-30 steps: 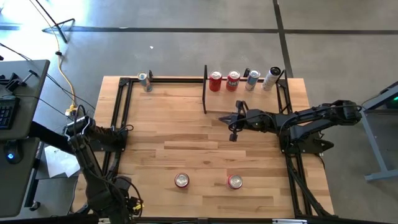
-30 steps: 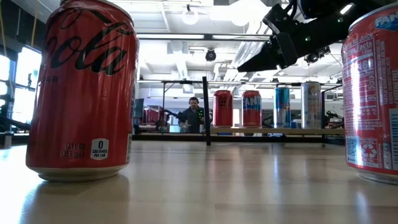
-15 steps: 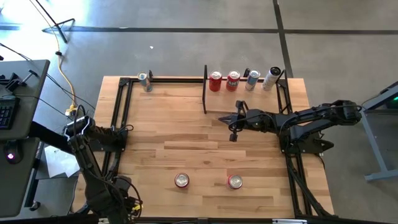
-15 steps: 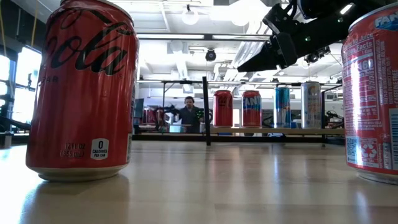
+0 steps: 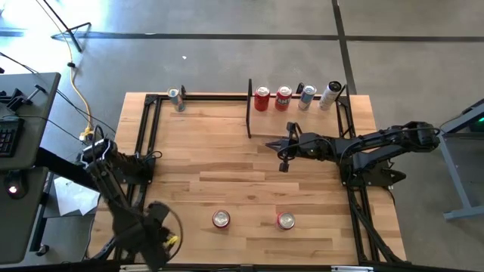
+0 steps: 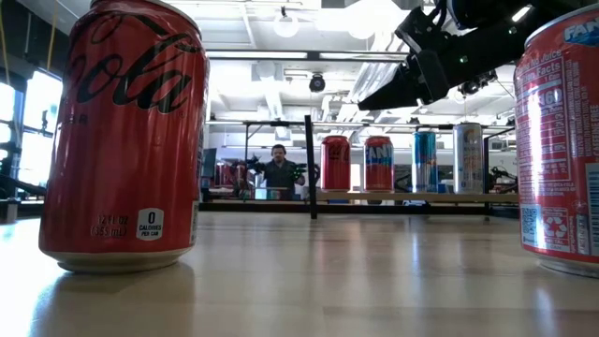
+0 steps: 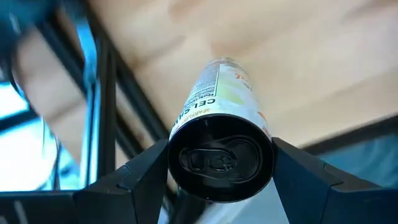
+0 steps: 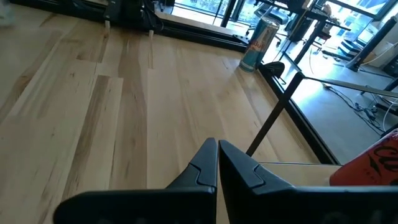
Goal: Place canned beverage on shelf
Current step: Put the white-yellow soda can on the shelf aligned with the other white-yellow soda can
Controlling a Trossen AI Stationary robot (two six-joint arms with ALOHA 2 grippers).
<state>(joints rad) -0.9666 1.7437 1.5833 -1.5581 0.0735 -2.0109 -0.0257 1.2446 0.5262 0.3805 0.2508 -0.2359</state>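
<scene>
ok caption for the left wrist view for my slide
Left gripper closed on a white Celsius can, seen end-on, held above the light-wood table and its black metal bars.

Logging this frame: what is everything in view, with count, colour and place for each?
Table: one, light wood, black-framed.
Shelf: one, light wood, back right; black divider at its left end.
Shelf cans: four in a row; two red, one blue, one white.
Teal can: one, back left corner.
Front cans: two, red, near the front edge.
Slim can: one, white, in the left gripper.
Person: one, dark clothes, room behind.
Left gripper: closed on the slim can, front left.
Right gripper: shut, empty, before the shelf.
</scene>
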